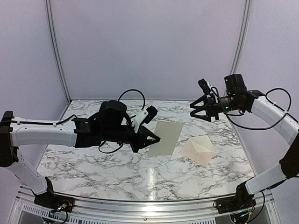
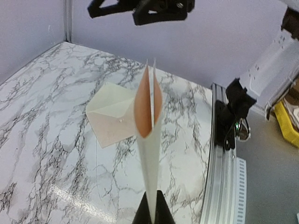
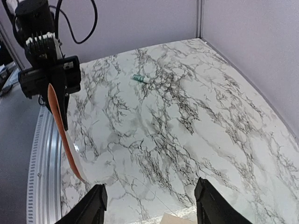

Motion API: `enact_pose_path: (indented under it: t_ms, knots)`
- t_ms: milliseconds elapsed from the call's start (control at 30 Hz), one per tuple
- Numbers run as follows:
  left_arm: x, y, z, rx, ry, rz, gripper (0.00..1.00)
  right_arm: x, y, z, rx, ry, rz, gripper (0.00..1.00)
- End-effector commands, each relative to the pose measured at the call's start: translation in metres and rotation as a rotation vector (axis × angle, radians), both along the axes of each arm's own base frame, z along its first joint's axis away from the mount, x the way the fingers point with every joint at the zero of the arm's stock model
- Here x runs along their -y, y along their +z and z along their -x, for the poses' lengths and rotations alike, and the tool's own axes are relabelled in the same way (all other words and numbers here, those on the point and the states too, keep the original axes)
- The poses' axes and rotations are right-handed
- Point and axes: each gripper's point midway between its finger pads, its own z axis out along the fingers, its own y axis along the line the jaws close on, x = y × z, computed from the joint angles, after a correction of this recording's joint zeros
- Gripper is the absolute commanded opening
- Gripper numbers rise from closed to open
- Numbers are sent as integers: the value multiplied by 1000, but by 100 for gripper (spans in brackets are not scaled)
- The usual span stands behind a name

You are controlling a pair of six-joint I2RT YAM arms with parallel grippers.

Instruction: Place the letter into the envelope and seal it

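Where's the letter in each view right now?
Top external: letter centre frame, beside the envelope.
Left wrist: letter edge-on, rising from bottom centre.
Right wrist: letter a curved orange strip, left side.
Shared landmark: the left fingers pinching it.

The bench [image 1: 84, 163] is gleaming glossy and smooth, marble-patterned, beneath the matt black left gripper [image 1: 157, 138]. The letter [image 1: 167, 135] at its tips is looking like matt peach paper, the envelope [image 1: 198, 150] beyond like matt cream paper.
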Motion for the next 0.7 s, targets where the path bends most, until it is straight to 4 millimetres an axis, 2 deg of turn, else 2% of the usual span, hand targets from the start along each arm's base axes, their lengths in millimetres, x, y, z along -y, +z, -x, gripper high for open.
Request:
enact_pose_path:
  t_ms: [0,67,167,233,500,667]
  knots:
    - [8,65,-27,-9,160,287,0,2,23,-4,-83,-2,-168,62]
    - [10,75,-32,-23,187,352,0,0,20,-3,-144,22,-204,63]
    - [10,79,-40,-29,230,399,0,-4,17,-1,-216,67,-237,64]
    - [12,80,-42,-38,234,417,0,-6,16,3,-245,100,-255,70]
    - [17,72,-44,-102,245,444,0,-10,26,32,-247,213,-314,78]
    - [25,69,-40,-126,203,453,0,-25,18,39,-245,212,-273,78]
